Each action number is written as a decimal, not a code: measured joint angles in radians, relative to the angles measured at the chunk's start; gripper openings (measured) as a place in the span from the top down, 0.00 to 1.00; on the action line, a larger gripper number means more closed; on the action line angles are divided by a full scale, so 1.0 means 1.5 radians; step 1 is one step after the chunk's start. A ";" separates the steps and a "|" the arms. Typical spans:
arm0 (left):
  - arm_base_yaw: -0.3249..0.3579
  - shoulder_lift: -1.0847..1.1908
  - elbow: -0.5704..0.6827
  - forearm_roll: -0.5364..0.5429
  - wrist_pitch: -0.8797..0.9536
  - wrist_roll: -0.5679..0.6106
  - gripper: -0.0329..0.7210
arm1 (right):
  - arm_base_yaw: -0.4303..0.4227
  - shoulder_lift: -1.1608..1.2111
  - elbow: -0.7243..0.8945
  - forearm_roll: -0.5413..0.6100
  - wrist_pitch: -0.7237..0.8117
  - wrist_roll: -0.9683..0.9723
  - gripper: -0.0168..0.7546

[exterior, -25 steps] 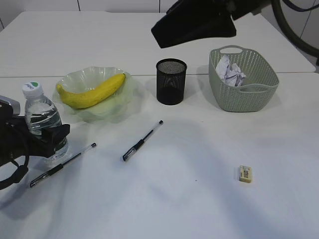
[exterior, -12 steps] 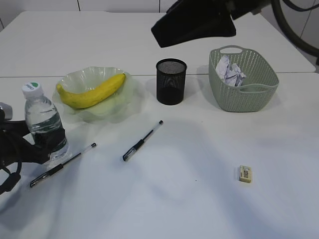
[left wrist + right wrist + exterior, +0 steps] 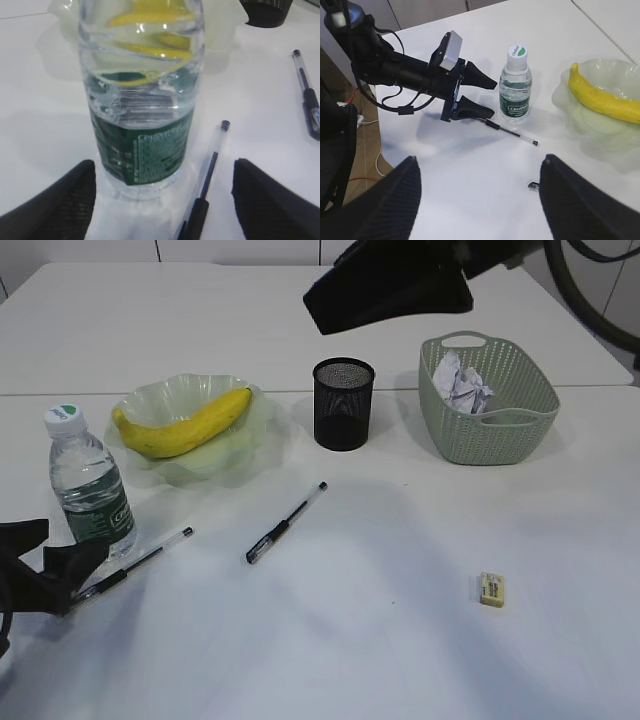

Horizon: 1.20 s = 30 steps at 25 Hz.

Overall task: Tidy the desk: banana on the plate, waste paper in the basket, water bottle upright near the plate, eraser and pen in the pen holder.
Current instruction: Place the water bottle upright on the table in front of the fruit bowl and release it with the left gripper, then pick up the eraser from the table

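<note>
A clear plastic water bottle with a green label point(image 3: 90, 490) stands upright beside the pale green plate point(image 3: 150, 400) holding the yellow banana point(image 3: 185, 425). The left gripper point(image 3: 45, 558), jaws spread and empty, sits just beside it; 2 black pens point(image 3: 285, 523) and the small yellow eraser point(image 3: 492, 589) lie loose. The right gripper point(image 3: 477, 197) hangs open overhead.

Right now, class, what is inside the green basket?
A crumpled ball of waste paper lies inside the green basket, toward its left side. The near wall hides the basket's floor, so anything lying low there cannot be seen.

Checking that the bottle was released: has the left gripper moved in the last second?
Yes. The left gripper has backed off toward the near left edge, clear of the upright water bottle, which stands beside the plate.
</note>
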 joint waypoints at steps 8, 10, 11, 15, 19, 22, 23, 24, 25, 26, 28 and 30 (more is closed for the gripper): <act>0.000 -0.108 0.065 -0.024 0.000 -0.012 0.15 | 0.000 -0.006 0.000 0.000 0.000 0.004 0.27; 0.000 -0.130 0.068 -0.024 0.000 -0.028 0.15 | 0.000 -0.014 0.000 -0.002 0.000 0.009 0.27; 0.000 -0.139 0.068 -0.024 0.000 -0.037 0.15 | 0.000 -0.018 0.000 -0.004 0.000 0.010 0.27; 0.000 -0.178 0.069 -0.021 0.003 -0.061 0.16 | 0.000 -0.038 0.000 -0.036 0.000 0.034 0.29; 0.000 -0.225 0.070 -0.019 0.049 -0.091 0.16 | 0.000 -0.056 0.000 -0.066 0.000 0.057 0.30; 0.000 -0.265 0.072 -0.016 0.089 -0.114 0.17 | 0.000 -0.067 0.000 -0.078 0.000 0.064 0.30; 0.000 -0.281 0.072 -0.014 0.103 -0.122 0.17 | 0.000 -0.069 0.000 -0.079 0.000 0.067 0.30; 0.000 -0.296 0.072 -0.014 0.117 -0.129 0.17 | 0.000 -0.072 0.000 -0.080 0.000 0.068 0.30; 0.000 -0.307 0.072 -0.013 0.128 -0.137 0.17 | 0.000 -0.074 0.000 -0.080 0.001 0.068 0.30; 0.000 -0.320 0.072 -0.011 0.143 -0.145 0.17 | 0.000 -0.076 0.000 -0.081 0.001 0.068 0.30; 0.000 -0.343 0.066 0.000 0.178 -0.166 0.17 | 0.000 -0.080 0.000 -0.081 0.005 0.070 0.30; 0.000 -0.362 0.051 0.025 0.218 -0.196 0.17 | 0.000 -0.084 0.000 -0.081 0.007 0.070 0.30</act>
